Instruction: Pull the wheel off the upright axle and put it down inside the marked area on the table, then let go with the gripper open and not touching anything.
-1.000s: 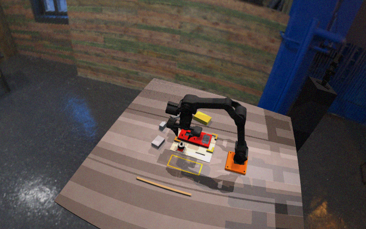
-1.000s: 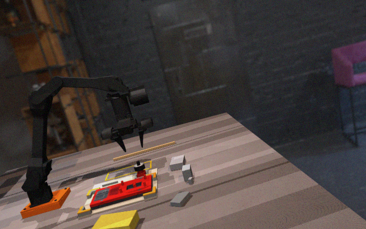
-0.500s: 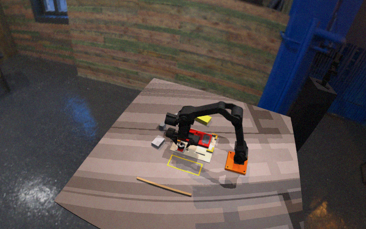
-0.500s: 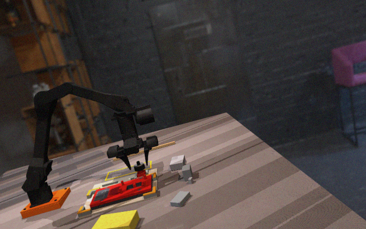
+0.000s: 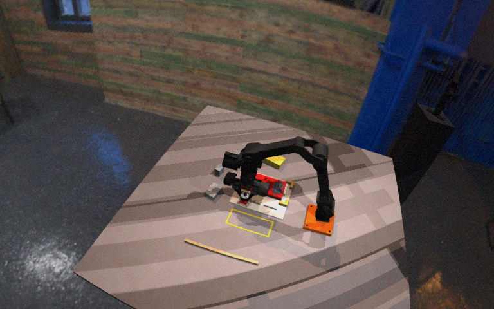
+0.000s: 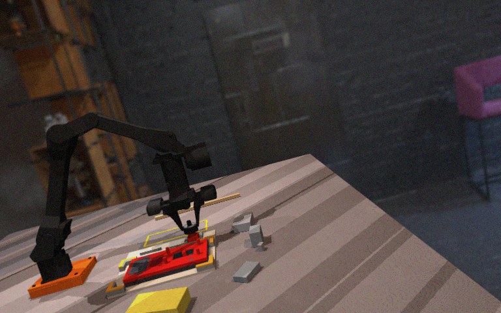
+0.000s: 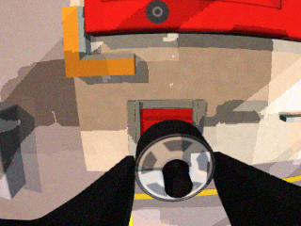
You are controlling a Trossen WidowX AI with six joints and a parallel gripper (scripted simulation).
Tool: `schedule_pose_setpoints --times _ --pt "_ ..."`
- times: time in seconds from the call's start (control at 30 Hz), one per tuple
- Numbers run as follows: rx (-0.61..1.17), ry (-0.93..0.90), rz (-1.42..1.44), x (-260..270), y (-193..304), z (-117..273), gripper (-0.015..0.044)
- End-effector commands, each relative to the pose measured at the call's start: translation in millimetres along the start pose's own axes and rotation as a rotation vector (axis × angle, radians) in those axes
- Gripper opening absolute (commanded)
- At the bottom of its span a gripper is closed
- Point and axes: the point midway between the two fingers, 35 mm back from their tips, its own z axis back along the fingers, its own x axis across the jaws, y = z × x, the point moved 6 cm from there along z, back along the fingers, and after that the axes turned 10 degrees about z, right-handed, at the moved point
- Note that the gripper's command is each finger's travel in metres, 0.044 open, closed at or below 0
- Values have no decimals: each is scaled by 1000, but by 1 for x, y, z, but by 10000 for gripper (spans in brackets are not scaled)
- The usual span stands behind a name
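At the left of the exterior view, well apart from the gripper (image 5: pixel 244 197) (image 6: pixel 190 227) (image 7: pixel 175 169), an orange, flat base plate (image 5: pixel 309 225) (image 6: pixel 87 271) carries the black jointed arm (image 5: pixel 276 146) (image 6: pixel 121 129). Nearer the camera than the gripper and to its left lies a yellow, wedge-topped block (image 5: pixel 274 161) (image 6: pixel 158 300). Next comes a red, rectangular panel (image 5: pixel 278 194) (image 6: pixel 166 261) (image 7: pixel 226 16), on a cream, flat board (image 5: pixel 278 213) (image 6: pixel 162 278) (image 7: pixel 226 71), just beside and below the fingertips. The marked area, a thin yellow rectangle (image 5: pixel 247 229) (image 6: pixel 145 241) (image 7: pixel 212 192), lies beyond the gripper, near it and lower.

The gripper points down, its two black fingers pinching a small, round wheel (image 5: pixel 248 196) (image 6: pixel 191 230) (image 7: pixel 202 162) with a black rim and pale segmented face. The wheel sits around the black, upright axle (image 6: pixel 188 222) (image 7: pixel 177 181), above a small red block (image 5: pixel 242 202) (image 6: pixel 192 237) (image 7: pixel 166 114), outside the yellow rectangle.

Farther beyond the gripper, a pale wooden strip (image 5: pixel 221 252) (image 6: pixel 221 199) stretches across the table. To the gripper's right, apart from it, stand two grey, angular blocks (image 6: pixel 241 223) (image 6: pixel 255 236); a flatter grey slab (image 6: pixel 246 272) lies nearer the camera.
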Motion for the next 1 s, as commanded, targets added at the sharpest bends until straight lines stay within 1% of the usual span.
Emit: schedule_pose_setpoints --times 0.0,0.13,0.17,0.97 --pt "0 1 0 0 0 0 115" --pt "0 1 0 0 0 1 10" --pt "0 1 0 0 0 1 0" --pt "-2 -1 0 0 0 9 0"
